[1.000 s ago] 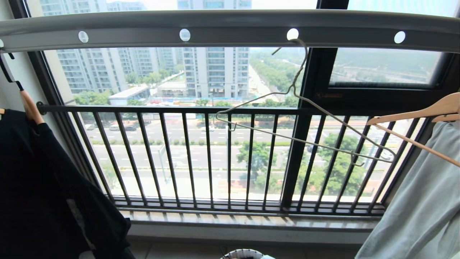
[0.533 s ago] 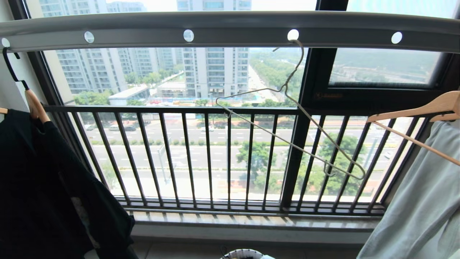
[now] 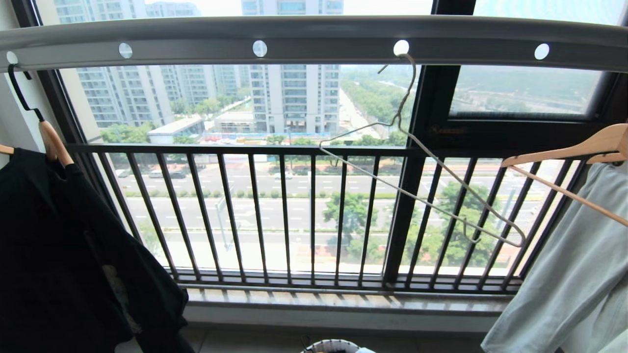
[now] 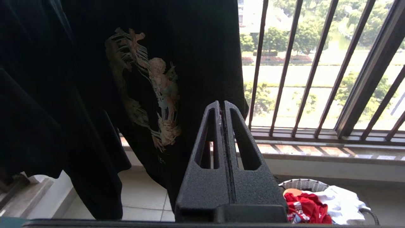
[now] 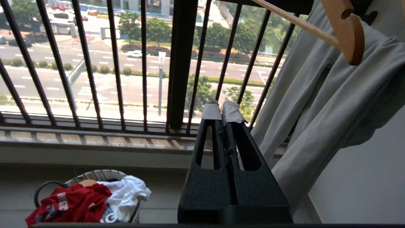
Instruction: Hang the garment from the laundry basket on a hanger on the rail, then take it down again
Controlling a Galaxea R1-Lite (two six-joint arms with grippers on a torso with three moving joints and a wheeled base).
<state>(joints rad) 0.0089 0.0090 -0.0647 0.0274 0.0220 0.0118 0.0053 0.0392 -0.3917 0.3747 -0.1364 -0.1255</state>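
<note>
Take the rail (image 3: 314, 41) as your reference. It runs across the top of the head view, with a row of round holes along its face.

The hanger (image 3: 422, 162) hooks into the third visible hole from the rail's left end. It carries nothing and hangs tilted, its far end sloping down toward the rail's right end.

Below the rail's left end, a black shirt (image 3: 64, 255) hangs on a wooden hanger (image 3: 51, 142). Below the rail's right end, a pale grey garment (image 3: 574, 274) hangs on a second wooden hanger (image 3: 579, 152). The dark window railing (image 3: 274, 215) stands behind and below the rail.

Locate the laundry basket (image 5: 95, 175) on the floor, well below the rail and in front of the window sill (image 3: 343, 301). Only its rim shows in the head view. The garment (image 5: 72, 204) lies crumpled inside the laundry basket, draped over its edge and touching a white garment (image 5: 126, 194) beside it.

Check the left pincer (image 4: 222, 106): its fingers are pressed together with nothing between them. It sits low, just beside the black shirt.

Check the right pincer (image 5: 223, 109): its taped fingertips are together and empty. It sits low, near the pale grey garment.
</note>
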